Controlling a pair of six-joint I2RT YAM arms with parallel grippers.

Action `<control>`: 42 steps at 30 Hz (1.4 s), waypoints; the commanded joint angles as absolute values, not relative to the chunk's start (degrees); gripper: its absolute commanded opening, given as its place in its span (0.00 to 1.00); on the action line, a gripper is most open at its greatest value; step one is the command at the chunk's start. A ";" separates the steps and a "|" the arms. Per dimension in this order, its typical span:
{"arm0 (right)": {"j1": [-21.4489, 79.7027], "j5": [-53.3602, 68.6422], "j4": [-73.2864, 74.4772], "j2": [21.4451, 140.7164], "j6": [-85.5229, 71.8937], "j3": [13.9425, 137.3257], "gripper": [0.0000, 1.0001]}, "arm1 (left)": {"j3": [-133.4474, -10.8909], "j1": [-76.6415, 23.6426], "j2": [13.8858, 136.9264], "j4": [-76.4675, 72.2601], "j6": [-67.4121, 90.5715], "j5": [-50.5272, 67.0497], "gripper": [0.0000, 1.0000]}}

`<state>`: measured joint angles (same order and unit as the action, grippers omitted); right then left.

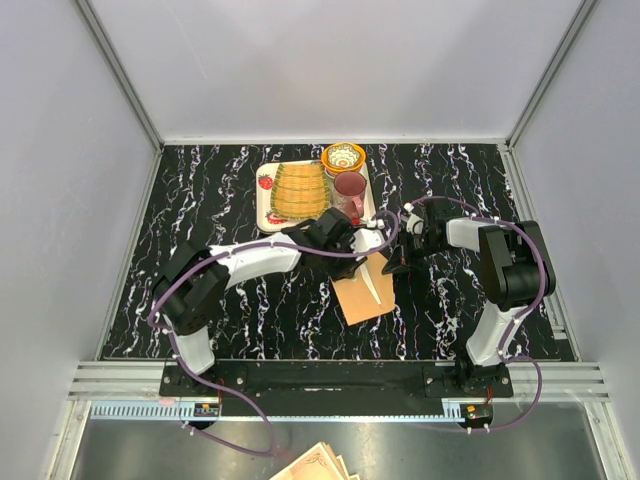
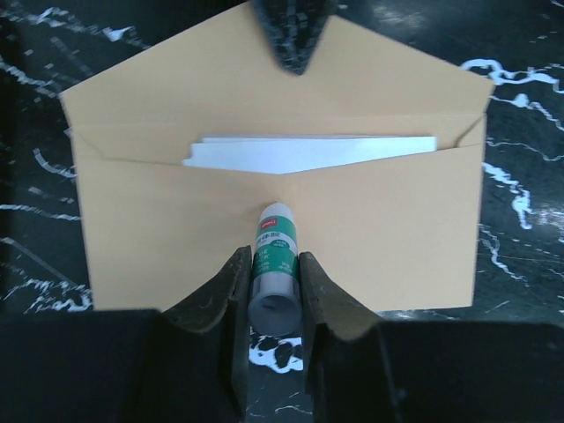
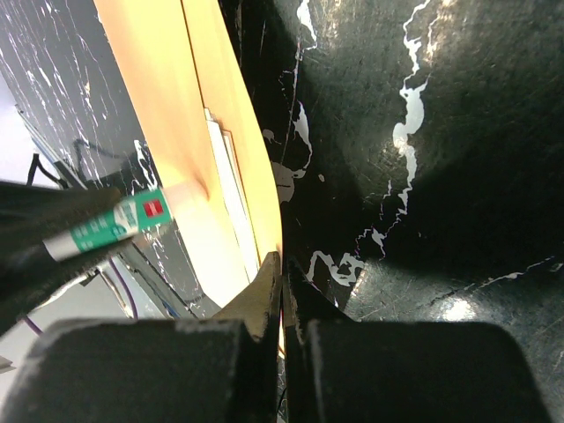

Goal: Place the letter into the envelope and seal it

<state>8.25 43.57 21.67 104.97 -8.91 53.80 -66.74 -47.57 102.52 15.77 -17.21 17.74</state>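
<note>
Now glue stick (image 2: 275,264) (left jaws) touches envelope (image 2: 167,238).

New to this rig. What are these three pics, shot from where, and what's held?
Two robot arms, bolted at the near edge of a table, each end in a two-finger gripper. The overhead picture looks down from behind them: left arm on the left, right arm on the right. The other two come from a camera on each wrist, its own fingers at the bottom. On the table lies an orange envelope, flap open, the letter tucked inside. At the back stands a tray with a bowl and a mug. The left gripper is shut on a glue stick, its tip against the envelope. The right gripper is shut at the flap's point; pinching or pressing, I cannot tell.
</note>
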 commanded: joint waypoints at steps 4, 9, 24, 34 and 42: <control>8.35 43.15 21.01 105.56 -9.05 55.28 0.00 | -66.71 -51.50 101.60 18.54 -17.49 20.30 0.00; 8.35 43.33 21.01 105.56 -9.05 55.37 0.00 | -68.64 -49.14 104.23 19.24 -17.84 18.37 0.00; 8.35 43.07 21.01 105.29 -9.14 55.20 0.00 | -69.79 -50.71 104.33 20.39 -18.37 17.14 0.00; 8.35 43.07 21.09 105.47 -9.14 55.28 0.00 | -68.37 -50.11 104.32 21.53 -16.44 16.79 0.00; 8.35 43.33 21.09 105.73 -9.23 55.37 0.00 | -74.61 -44.73 109.42 22.24 -19.78 16.08 0.00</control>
